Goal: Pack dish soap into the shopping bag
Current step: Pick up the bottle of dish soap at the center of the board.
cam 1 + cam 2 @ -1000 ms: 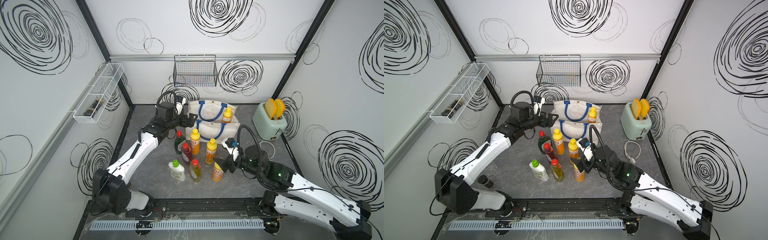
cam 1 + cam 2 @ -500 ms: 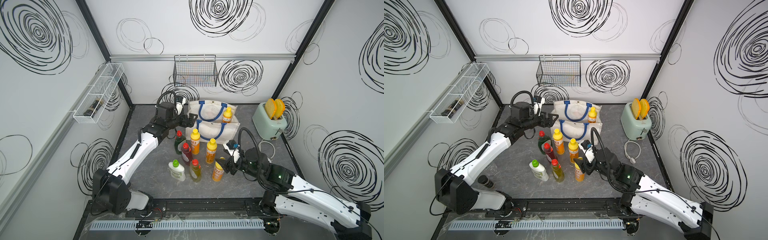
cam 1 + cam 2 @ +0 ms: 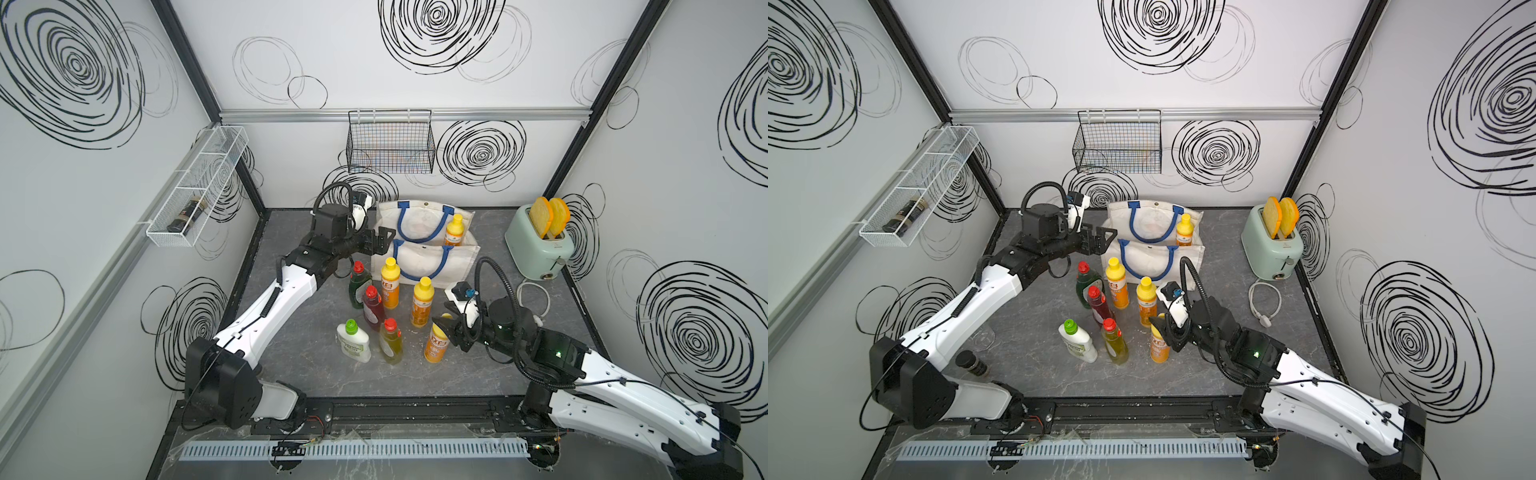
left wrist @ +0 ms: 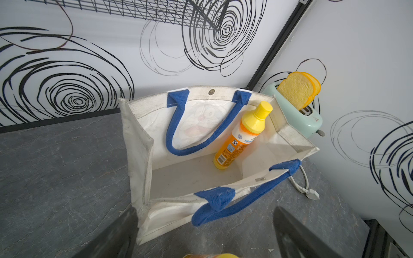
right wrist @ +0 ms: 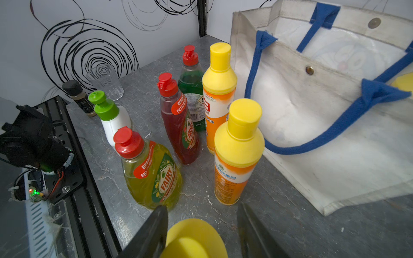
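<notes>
Two right jaws nearer orange bottle (image 3: 434, 347)

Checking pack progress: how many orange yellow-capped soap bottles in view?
4. One orange bottle inside the shopping bag, two standing in front of it, one between jaws of the right tool. None seems hidden.

Gripper (image 5: 203, 207) straddles a yellow cap (image 5: 193, 239), gap on one side, near orange bottle (image 5: 234, 156), far orange bottle (image 5: 218, 93), yellow-green bottle (image 5: 154, 176), red bottle (image 5: 178, 127), green bottle (image 5: 191, 87), white bottle (image 5: 112, 122) upright beyond, tote (image 5: 312, 116) beside them, glass (image 5: 105, 81) and jar (image 5: 78, 98) near the wall (image 5: 134, 33)
</notes>
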`<state>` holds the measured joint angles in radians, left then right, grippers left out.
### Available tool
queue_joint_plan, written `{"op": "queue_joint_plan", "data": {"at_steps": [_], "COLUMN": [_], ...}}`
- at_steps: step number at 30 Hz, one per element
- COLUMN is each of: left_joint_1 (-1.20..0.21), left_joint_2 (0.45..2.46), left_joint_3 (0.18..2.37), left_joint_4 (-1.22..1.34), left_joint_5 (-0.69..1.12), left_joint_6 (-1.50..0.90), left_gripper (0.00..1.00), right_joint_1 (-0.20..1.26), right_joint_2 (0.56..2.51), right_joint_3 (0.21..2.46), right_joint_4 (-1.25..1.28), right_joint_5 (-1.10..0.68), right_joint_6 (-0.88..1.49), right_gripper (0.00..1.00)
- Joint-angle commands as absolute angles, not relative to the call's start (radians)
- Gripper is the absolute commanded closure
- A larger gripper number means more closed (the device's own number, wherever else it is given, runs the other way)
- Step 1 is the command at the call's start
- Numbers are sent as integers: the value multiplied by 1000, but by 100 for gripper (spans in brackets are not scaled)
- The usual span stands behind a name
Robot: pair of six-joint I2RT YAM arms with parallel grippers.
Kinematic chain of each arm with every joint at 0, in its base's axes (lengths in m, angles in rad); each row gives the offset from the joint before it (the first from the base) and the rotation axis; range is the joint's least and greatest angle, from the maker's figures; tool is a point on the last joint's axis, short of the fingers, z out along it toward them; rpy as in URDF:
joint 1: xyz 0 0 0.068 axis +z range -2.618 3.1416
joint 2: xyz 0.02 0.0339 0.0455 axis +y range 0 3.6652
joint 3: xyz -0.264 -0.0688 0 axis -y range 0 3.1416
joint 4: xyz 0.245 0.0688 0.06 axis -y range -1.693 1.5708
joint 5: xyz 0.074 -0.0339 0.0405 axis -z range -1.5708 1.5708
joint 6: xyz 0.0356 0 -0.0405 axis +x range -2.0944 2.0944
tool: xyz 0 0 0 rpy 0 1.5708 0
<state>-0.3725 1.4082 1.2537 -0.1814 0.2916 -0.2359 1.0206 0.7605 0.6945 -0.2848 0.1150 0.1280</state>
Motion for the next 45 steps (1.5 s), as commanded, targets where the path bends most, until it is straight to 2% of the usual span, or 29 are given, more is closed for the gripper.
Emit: {"op": "queue_joint_plan", "data": {"at_steps": [1, 5, 18, 27, 37, 45], "left_joint_1": [-377, -380, -383, -391, -397, -396], "left_joint_2": [1413, 1415, 1409, 1412, 1413, 1414], "left_joint_3": [1253, 1253, 1249, 1249, 1249, 1250], "left_joint_4": [-159, -160, -154, -154, -158, -160], "left_joint_5": [301, 302, 300, 295, 291, 285], "left_joint_6": [-238, -236, -233, -231, -228, -225], "left_gripper": [4, 4, 4, 4, 4, 4], "right_joint_1": [1036, 1053, 1055, 1032, 833, 763], "right_joint_2": [764, 783, 827, 872, 903, 958], "right_joint_3": [689, 691, 751, 846, 925, 1007], "right_joint_4": [-293, -299, -315, -309, -328, -349], "right_joint_5": [127, 154, 228, 270, 137, 126], "right_joint_6": [133, 133, 113, 96, 89, 57], "right_gripper": [49, 57, 100, 100, 100, 100]}}
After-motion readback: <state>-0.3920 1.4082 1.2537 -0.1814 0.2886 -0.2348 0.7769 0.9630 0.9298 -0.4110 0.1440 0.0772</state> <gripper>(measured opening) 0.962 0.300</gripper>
